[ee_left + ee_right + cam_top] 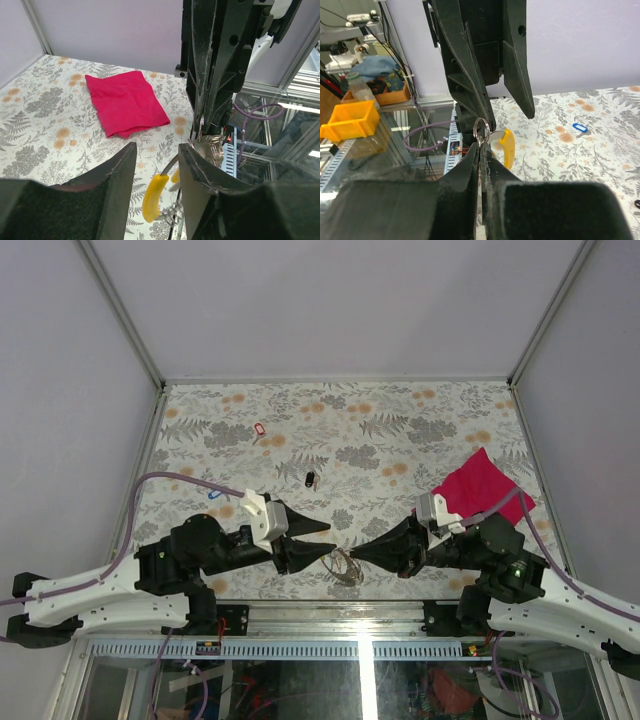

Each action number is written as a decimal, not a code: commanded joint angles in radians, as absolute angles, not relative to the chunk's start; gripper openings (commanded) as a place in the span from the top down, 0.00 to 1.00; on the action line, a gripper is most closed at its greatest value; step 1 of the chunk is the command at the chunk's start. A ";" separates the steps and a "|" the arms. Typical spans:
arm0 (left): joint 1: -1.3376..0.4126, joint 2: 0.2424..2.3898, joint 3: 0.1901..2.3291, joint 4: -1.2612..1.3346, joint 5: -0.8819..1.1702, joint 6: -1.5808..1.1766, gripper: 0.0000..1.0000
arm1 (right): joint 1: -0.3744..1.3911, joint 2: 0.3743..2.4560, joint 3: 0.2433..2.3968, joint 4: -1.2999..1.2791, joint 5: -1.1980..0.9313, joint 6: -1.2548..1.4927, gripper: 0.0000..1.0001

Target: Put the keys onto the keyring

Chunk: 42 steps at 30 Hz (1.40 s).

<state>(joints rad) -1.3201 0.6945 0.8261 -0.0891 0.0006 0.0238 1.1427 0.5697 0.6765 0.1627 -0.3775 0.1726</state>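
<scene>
My right gripper point(356, 552) is shut on the thin silvery keyring point(481, 128) and holds it well above the table near the front edge. A curved yellow piece point(508, 147) hangs from the ring. It also shows between my left fingers in the left wrist view point(154, 195). My left gripper point(328, 539) is open, its jaws spread close to the ring and touching nothing. A red key point(260, 429), a black key point(310, 479) and a blue key point(215, 494) lie loose on the floral table. The blue key also shows in the right wrist view point(579, 127).
A magenta cloth point(481, 490) lies at the right, behind my right arm, and shows in the left wrist view point(125, 102). The table's front edge point(330, 602) runs below both grippers. Grey walls enclose the other sides.
</scene>
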 commanded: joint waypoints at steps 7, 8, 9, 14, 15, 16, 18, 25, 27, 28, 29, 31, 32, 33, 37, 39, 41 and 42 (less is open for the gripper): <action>-1.319 0.712 0.848 -0.041 0.001 0.040 0.66 | 1.148 0.573 0.680 0.362 -0.363 0.255 1.00; -1.319 0.710 0.847 -0.043 -0.004 0.040 0.66 | 1.147 0.568 0.683 0.356 -0.361 0.248 1.00; -1.318 0.706 0.847 -0.045 -0.009 0.041 0.66 | 1.148 0.564 0.691 0.342 -0.354 0.238 1.00; -1.318 0.671 0.849 -0.065 -0.041 0.044 0.63 | 1.148 0.534 0.736 0.209 -0.312 0.161 1.00; -1.319 0.665 0.847 -0.066 -0.046 0.045 0.61 | 1.148 0.526 0.744 0.187 -0.298 0.149 1.00; -1.320 0.658 0.846 -0.066 -0.049 0.044 0.60 | 1.149 0.519 0.749 0.165 -0.287 0.137 1.00; -1.319 0.646 0.841 -0.063 -0.054 0.043 0.59 | 1.147 0.505 0.757 0.140 -0.269 0.121 1.00; -1.319 0.657 0.807 -0.012 -0.071 0.039 0.57 | 1.148 0.495 0.766 0.162 -0.237 0.115 1.00; -1.319 0.672 0.801 0.000 -0.080 0.041 0.57 | 1.148 0.498 0.768 0.176 -0.235 0.114 1.00; -1.319 0.684 0.799 0.004 -0.084 0.043 0.57 | 1.148 0.499 0.769 0.182 -0.235 0.114 1.00; -1.318 0.696 0.801 0.006 -0.088 0.045 0.57 | 1.148 0.500 0.770 0.187 -0.236 0.113 1.00; -1.319 0.729 0.807 0.003 -0.090 0.052 0.56 | 1.147 0.506 0.774 0.199 -0.239 0.112 1.00; -1.319 0.742 0.810 0.002 -0.091 0.053 0.56 | 1.147 0.507 0.777 0.204 -0.242 0.112 1.00; -1.319 0.754 0.814 0.001 -0.088 0.056 0.56 | 1.148 0.511 0.780 0.210 -0.243 0.113 1.00; -1.318 0.792 0.824 0.006 -0.077 0.064 0.55 | 1.147 0.519 0.785 0.226 -0.248 0.116 1.00; -1.319 0.804 0.824 0.009 -0.078 0.064 0.55 | 1.147 0.523 0.786 0.235 -0.254 0.120 1.00; -1.319 0.812 0.825 0.011 -0.084 0.065 0.56 | 1.147 0.527 0.785 0.245 -0.259 0.126 1.00; -1.318 0.815 0.824 0.014 -0.086 0.066 0.56 | 1.148 0.526 0.783 0.248 -0.262 0.128 1.00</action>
